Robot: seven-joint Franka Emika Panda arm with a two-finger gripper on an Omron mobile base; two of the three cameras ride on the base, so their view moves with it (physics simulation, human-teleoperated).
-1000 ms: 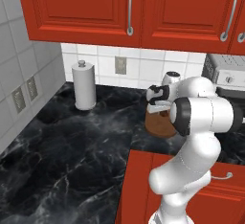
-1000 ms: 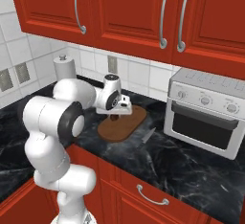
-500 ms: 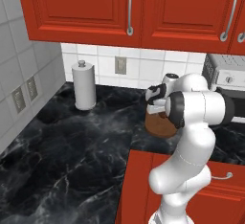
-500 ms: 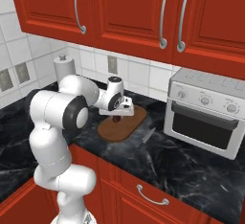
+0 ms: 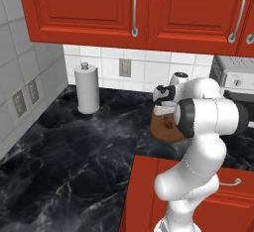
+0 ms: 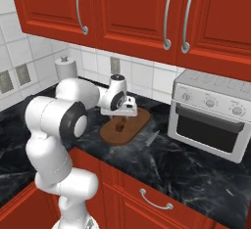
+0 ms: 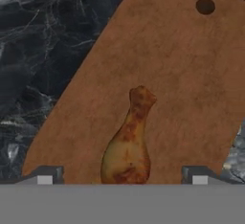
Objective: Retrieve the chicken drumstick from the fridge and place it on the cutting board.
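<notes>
While the arm's own wrist hides much of the cutting board (image 6: 128, 125) from the base cameras, the hand view shows the chicken drumstick (image 7: 128, 141) lying on it, between the gripper (image 7: 122, 175)'s widely parted fingertips (image 7: 45, 174), its thick end cut off below.

The white arm rises from the base, bends at the elbow and reaches forward, wrist turned so the gripper (image 6: 119, 120) points straight down. In the hand view its two dark fingertips (image 7: 45, 176) stand wide apart, nothing between them gripped.
</notes>
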